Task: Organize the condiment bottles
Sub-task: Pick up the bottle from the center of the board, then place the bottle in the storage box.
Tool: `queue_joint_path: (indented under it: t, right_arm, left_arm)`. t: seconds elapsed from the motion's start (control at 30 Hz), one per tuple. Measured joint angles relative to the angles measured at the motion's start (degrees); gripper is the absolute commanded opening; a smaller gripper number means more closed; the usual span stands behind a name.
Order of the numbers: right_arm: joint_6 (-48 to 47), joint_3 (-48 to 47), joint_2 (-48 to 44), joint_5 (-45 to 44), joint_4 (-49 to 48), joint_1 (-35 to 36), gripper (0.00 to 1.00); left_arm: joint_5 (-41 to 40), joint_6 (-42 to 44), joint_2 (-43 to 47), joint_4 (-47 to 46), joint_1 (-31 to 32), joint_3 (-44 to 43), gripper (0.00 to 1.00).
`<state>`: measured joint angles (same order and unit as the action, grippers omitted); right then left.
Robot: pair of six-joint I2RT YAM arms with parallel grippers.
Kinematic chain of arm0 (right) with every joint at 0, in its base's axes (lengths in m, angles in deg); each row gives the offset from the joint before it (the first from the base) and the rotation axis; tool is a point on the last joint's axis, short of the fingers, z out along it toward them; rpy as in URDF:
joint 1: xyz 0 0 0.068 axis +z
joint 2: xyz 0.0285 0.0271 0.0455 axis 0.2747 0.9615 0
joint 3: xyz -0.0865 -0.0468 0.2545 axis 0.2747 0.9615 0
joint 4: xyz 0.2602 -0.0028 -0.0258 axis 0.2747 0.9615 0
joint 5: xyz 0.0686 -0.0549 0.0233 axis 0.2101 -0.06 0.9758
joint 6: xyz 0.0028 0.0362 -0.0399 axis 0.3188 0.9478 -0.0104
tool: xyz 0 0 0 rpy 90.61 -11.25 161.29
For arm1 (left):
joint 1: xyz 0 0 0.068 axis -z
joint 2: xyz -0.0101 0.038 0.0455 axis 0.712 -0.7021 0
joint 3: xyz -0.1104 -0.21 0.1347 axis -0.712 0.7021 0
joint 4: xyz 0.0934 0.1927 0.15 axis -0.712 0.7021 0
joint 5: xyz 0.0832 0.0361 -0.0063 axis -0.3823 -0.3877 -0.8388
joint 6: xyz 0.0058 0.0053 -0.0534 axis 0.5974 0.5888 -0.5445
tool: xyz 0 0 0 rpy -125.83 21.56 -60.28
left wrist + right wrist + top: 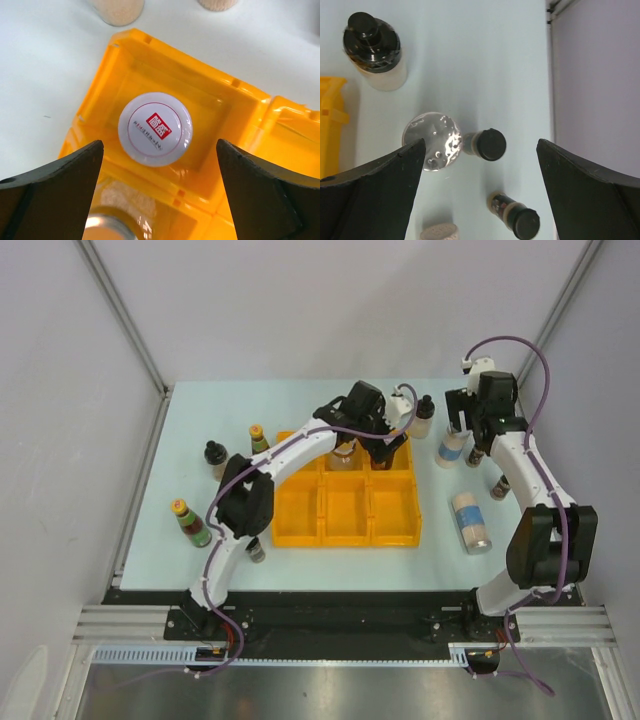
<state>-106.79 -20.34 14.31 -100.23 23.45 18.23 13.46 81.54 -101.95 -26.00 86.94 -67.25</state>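
Observation:
My left gripper [385, 447] hangs open over the back right compartment of the yellow tray [345, 530]. In the left wrist view the gripper [159, 145] is above a white-lidded bottle [155, 129] with a red logo, standing in that compartment. A silver-lidded jar [102, 227] stands in the neighbouring compartment [343, 455]. My right gripper [470, 440] is open and empty above the table right of the tray. Below it [481, 143] are a small black-capped bottle [487, 144] and a clear-topped, blue-labelled shaker [432, 141] [451, 448].
On the table: a black-capped jar [424, 415] [371, 42], a lying blue-labelled shaker [471, 522], a small standing bottle [499, 487] [517, 217]. Left of the tray: two slim sauce bottles [190, 523] [258, 438], a black-capped jar [215, 458] and a small bottle [256, 550].

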Motion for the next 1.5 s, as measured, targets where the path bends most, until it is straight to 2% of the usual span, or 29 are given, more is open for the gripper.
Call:
queue_joint_path:
  t: [0.17, 0.33, 0.53, 0.63, 0.73, 0.77, 0.83, 1.07, 1.13, 1.3, 1.5]
  right_arm:
    - [2.03, -1.79, 4.46, 7.32, 1.05, -1.57, 1.0]
    - [2.95, -2.34, 8.96, 9.9, 2.21, -1.2, 1.0]
    - [3.13, -2.47, 11.63, 9.7, 3.1, -0.94, 1.0]
    - [3.13, -2.69, 12.09, 9.55, 3.48, -0.85, 0.96]
    - [2.95, -3.08, 12.35, 9.55, 3.91, -0.83, 0.73]
    - [2.91, -3.23, 12.55, 9.57, 4.07, -0.76, 0.6]
    - [2.82, -3.52, 13.18, 9.4, 4.24, -0.57, 0.48]
    - [2.16, -4.13, 13.4, 9.29, 4.87, 0.17, 0.05]
    - [1.7, -4.44, 13.4, 8.96, 5.57, 0.68, 0.0]
    - [-0.57, -4.87, 11.63, 7.45, 10.05, 3.96, 0.0]
    - [-4.11, -4.87, 0.15, 5.86, 14.12, 10.84, 0.0]
  left_arm:
    - [0.13, -0.59, 7.28, 2.56, 0.0, -0.13, 1.0]
    - [-1.77, -0.59, 18.27, 3.34, -0.31, 2.03, 1.0]
    - [-3.32, -0.59, 35.17, 1.07, -3.39, 18.34, 1.0]
    - [-3.98, -0.52, 38.73, 1.77, -6.58, 24.92, 1.0]
    - [-5.01, -0.57, 39.58, 2.64, -10.08, 29.7, 1.0]
    - [-4.98, -0.55, 39.95, 2.71, -10.99, 31.17, 1.0]
    - [-5.05, -0.42, 41.46, 3.98, -13.42, 34.6, 1.0]
    - [-5.03, 0.13, 48.43, 5.44, -18.91, 36.79, 1.0]
    - [-4.9, 0.55, 51.93, 5.07, -20.2, 38.32, 1.0]
    - [-5.09, 1.97, 59.01, 4.96, -22.29, 44.3, 1.0]
    - [-5.09, 2.62, 61.33, 5.44, -24.11, 50.25, 1.0]
